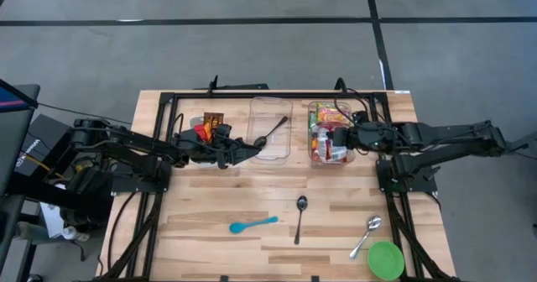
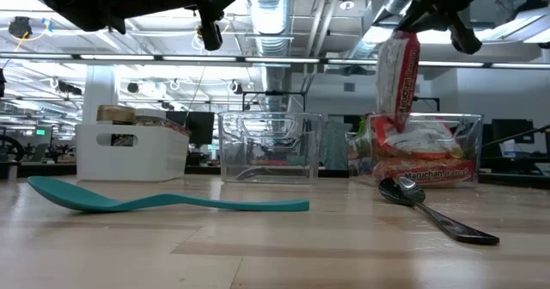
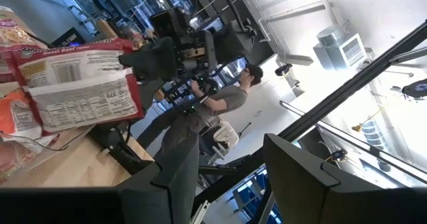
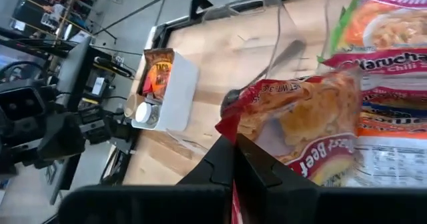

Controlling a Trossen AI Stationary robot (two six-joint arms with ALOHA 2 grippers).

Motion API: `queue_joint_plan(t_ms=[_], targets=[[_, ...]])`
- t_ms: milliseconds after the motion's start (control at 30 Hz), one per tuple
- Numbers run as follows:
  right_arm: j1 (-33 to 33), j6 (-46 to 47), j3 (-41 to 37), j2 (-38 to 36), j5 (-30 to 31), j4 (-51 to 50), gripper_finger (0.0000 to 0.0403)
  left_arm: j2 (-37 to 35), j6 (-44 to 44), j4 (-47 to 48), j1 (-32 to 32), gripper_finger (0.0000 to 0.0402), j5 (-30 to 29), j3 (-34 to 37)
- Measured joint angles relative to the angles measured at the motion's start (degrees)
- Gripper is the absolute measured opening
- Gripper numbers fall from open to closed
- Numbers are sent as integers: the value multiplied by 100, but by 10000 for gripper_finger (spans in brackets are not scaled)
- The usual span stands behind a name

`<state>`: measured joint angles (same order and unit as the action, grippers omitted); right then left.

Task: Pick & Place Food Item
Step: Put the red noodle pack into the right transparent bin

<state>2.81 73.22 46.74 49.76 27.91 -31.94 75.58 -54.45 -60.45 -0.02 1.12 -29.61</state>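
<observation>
A: The teal spoon [image 2: 163,201] lies nearest. And the ramen packet [image 2: 397,74]?

B: The right gripper [image 4: 235,147] pinches its corner above the clear food bin [image 1: 329,158]. It seems light and crinkly, so an edge suits. The left gripper [image 1: 252,150] hangs half-open, empty.

Grey floor [image 1: 252,47] w/ dark seam lines, open ceiling w/ ducts [image 2: 284,1] & strip lights, desks w/ monitors [image 2: 199,126] behind.
</observation>
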Motion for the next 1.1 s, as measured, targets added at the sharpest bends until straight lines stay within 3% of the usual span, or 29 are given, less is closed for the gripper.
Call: queue_joint_plan(t_ms=[167, 767, 1100], targets=[[-197, 76, 0, 22, -313, -241, 0, 1, 0, 0, -2, 163, 1, 1], [-223, -169, 0, -28, -543, 256, 0, 1, 0, 0, -1, 163, -2, 1], [-353, 66, 0, 0, -703, -386, 0, 1, 0, 0, 1, 163, -1, 1]])
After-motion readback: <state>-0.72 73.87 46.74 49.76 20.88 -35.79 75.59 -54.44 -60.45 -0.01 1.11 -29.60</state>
